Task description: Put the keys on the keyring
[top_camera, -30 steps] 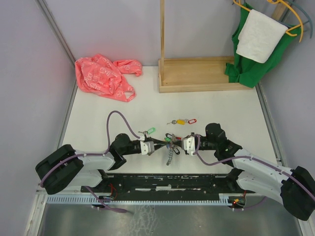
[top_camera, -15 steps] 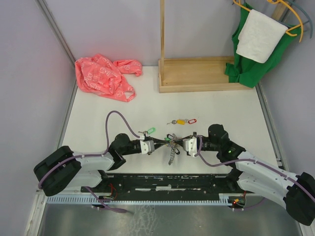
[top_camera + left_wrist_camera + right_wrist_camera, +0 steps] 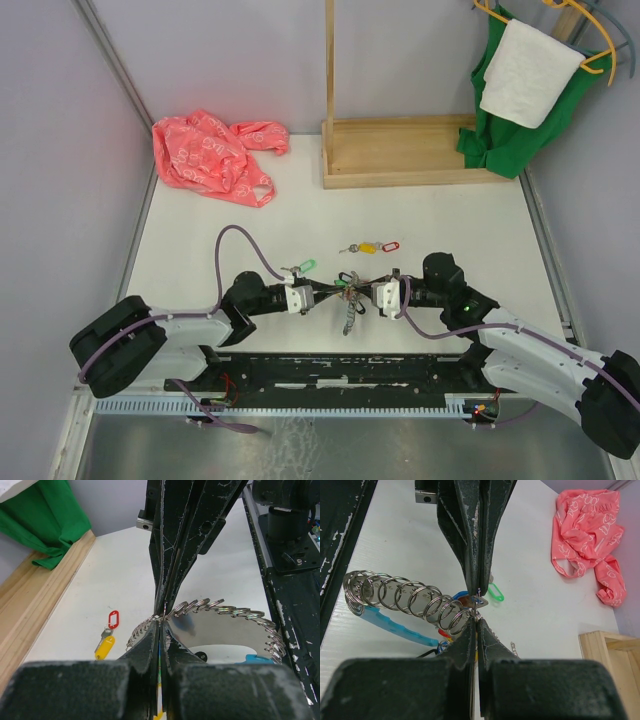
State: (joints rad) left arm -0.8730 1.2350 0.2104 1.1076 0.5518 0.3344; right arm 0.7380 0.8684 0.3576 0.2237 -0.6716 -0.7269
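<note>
— Two grippers: where are they?
— Going from the left, past the pink bag (image 3: 210, 155), the left gripper (image 3: 328, 291) is held well above the bench (image 3: 450, 220), jaws pressed together.
— On what?
— Its tips meet the keyring (image 3: 210, 611) at the end of the coil. Whether wire or a key sits between them, I cannot tell.
— And where is the keyring?
— Between the two sets of tips, its coil and blue sleeve trailing toward the near edge. A green tag (image 3: 307, 266) shows just beside the left gripper.
— Loose keys?
— Two keys (image 3: 370, 246), with yellow and red tags, lie on the bench just behind.
— And the right side?
— The right gripper (image 3: 360, 291) faces the left one tip to tip, jaws likewise squeezed together at that same coil end. A wooden rack (image 3: 400, 150) stands at the back.
</note>
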